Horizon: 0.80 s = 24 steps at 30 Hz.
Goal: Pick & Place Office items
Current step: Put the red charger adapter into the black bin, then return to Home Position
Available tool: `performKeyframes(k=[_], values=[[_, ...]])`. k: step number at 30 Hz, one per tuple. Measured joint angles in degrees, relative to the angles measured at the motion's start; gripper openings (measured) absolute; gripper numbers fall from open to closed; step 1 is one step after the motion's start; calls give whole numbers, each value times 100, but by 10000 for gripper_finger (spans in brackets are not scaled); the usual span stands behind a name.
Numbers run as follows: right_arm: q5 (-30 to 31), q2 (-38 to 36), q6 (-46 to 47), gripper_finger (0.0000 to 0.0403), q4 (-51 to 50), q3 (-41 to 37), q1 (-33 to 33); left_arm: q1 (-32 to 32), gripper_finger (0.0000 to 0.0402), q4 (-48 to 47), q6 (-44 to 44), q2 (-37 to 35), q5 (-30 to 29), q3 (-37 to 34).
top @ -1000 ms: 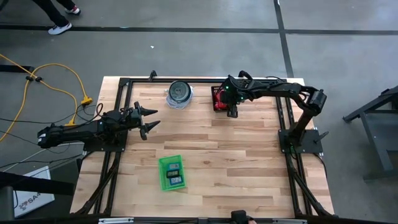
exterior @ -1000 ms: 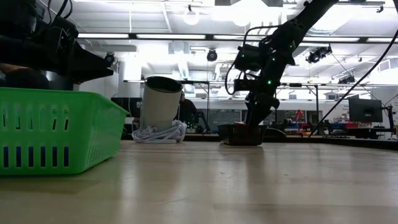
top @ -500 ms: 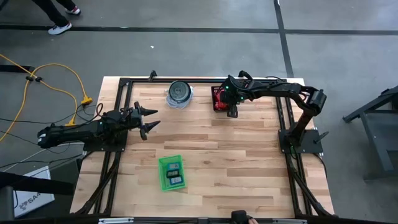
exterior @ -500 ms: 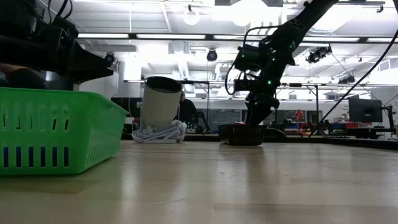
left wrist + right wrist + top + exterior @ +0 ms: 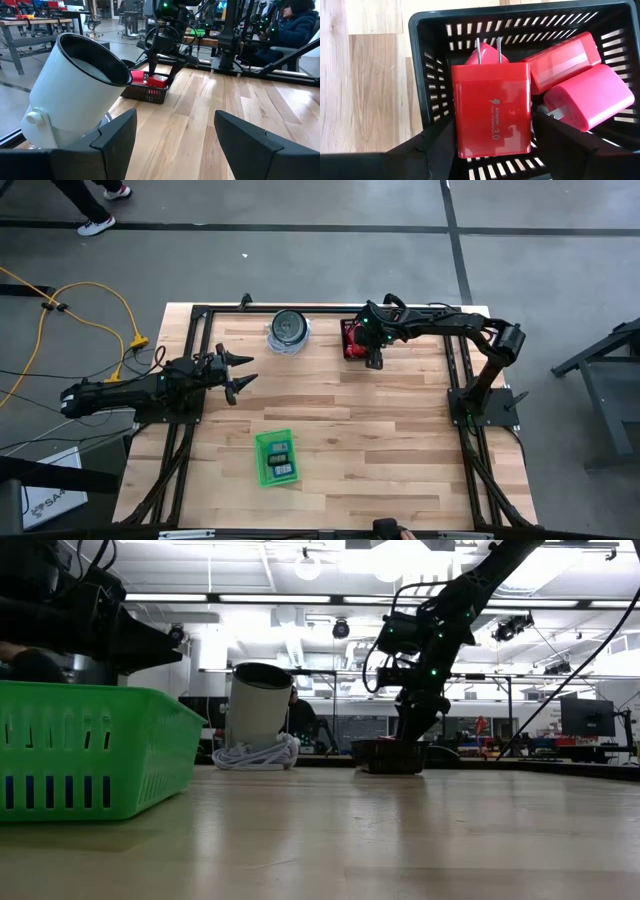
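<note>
The right end effector (image 5: pixel 492 145) is hanging over a black slotted basket (image 5: pixel 352 338) at about 1 o'clock on the tabletop (image 5: pixel 400 440), its fingers spread wide on either side of a red charger block (image 5: pixel 491 109). No contact shows between finger and block, so I would not call it held.

That block is lying among 2 or 3 other red plugs (image 5: pixel 587 97) inside the basket. It looks like a hard, smooth plastic shell: stiff, light, probably a bit slippery on its glossy faces. The 2 flat long sides look like the best places to pinch, around mid-body, clear of the prongs.

Its long axis is running straight ahead between the fingers, with the 2 metal prongs pointing away from the wrist toward the basket's far wall.

The left end effector (image 5: pixel 238 375) is waiting at about 9 o'clock, its fingers parted and holding nothing, near the white lamp-like cylinder.
</note>
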Motion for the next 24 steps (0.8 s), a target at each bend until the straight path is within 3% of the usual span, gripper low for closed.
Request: performKeyframes(k=[24], values=[[24,-11,-17,248,-765,709,7,1,258,0,0,1,-1,0]])
